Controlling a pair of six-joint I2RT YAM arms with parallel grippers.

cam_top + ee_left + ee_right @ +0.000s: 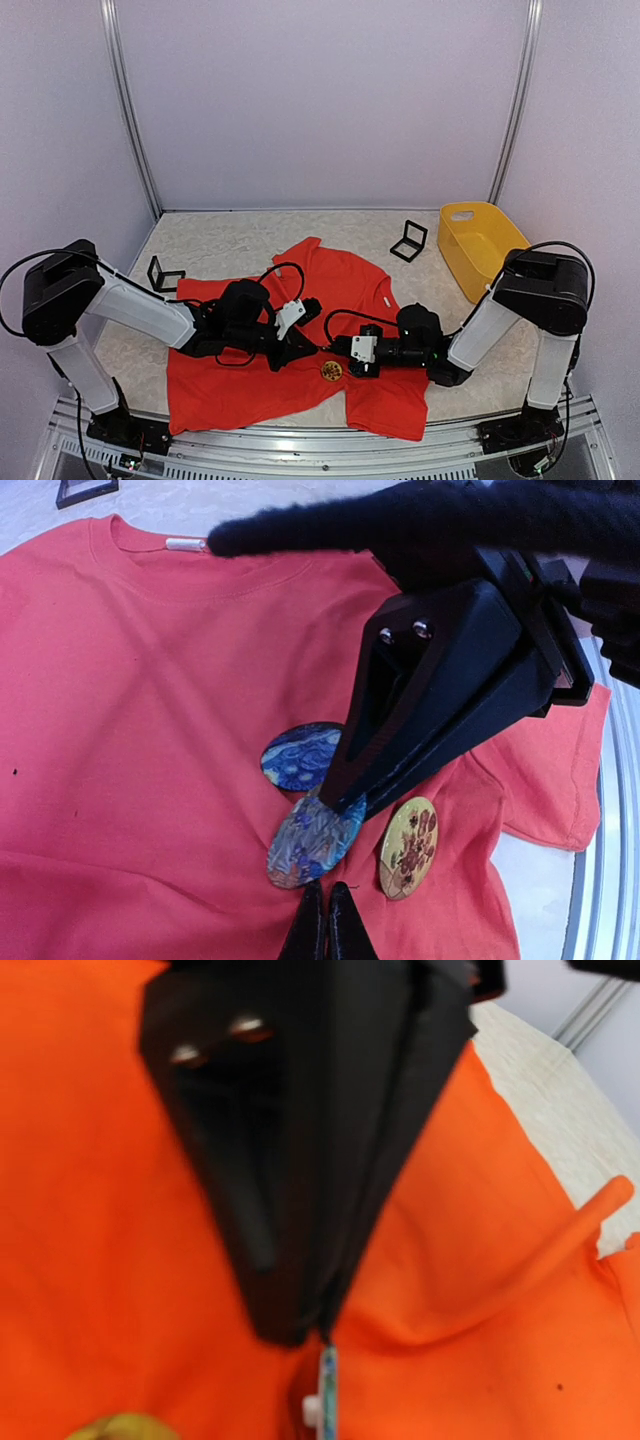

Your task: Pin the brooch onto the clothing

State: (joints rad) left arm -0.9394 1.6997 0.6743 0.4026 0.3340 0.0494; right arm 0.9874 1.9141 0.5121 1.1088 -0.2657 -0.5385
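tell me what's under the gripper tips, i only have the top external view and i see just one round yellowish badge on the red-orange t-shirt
Observer: The left wrist view shows two round brooches on the red-orange fabric T-shirt, a dark blue swirled brooch and a yellow flowered brooch, and a blue-grey painted brooch held up off it.
Operator: where's the right gripper tip
Observer: The right gripper is shut, its tip at the upper edge of the blue-grey painted brooch. It pinches it.
Operator: and the left gripper
Observer: The left gripper is shut too, its tip close to the lower edge of that same brooch.
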